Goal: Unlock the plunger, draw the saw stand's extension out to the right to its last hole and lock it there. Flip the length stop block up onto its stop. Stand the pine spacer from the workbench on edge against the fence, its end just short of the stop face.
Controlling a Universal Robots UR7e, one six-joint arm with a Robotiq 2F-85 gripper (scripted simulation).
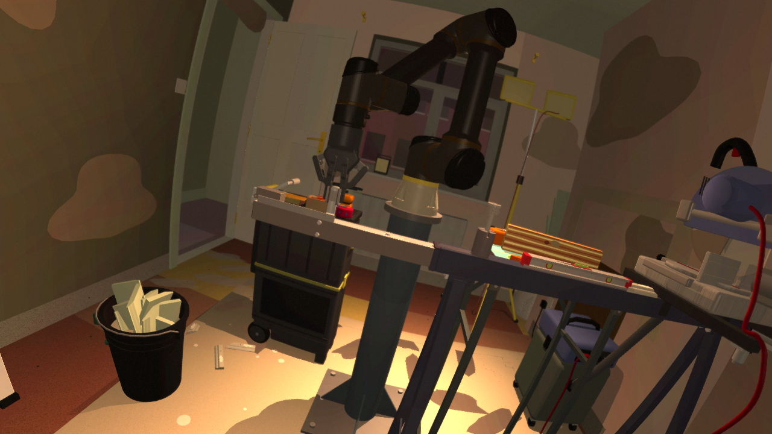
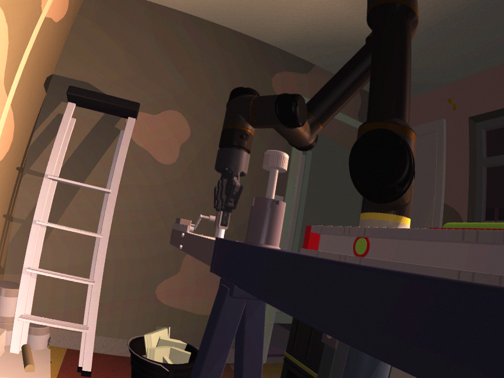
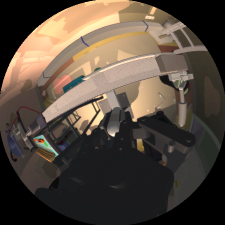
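Note:
My gripper (image 1: 333,190) points down over the saw stand's extension (image 1: 324,224), near its left end. Its fingers are closed on a pale upright post (image 3: 113,122) that stands on the extension. In the second side camera the post (image 2: 220,232) shows just below the fingers. The plunger (image 2: 271,191), with its white knurled knob raised, stands in its grey housing at the end of the dark stand rail (image 1: 540,275). A small crank handle (image 1: 289,183) sits at the extension's far left end. Which part is the stop block I cannot tell. The pine spacer is not clear to me among the objects behind the extension.
Behind the extension stands a black wheeled tool chest (image 1: 297,291), with small red and orange items on top. The robot's pedestal (image 1: 388,280) stands beside it. A spirit level (image 1: 572,270) lies on the stand rail, and a striped board lies behind the rail. A bucket of offcuts (image 1: 143,340) is on the floor.

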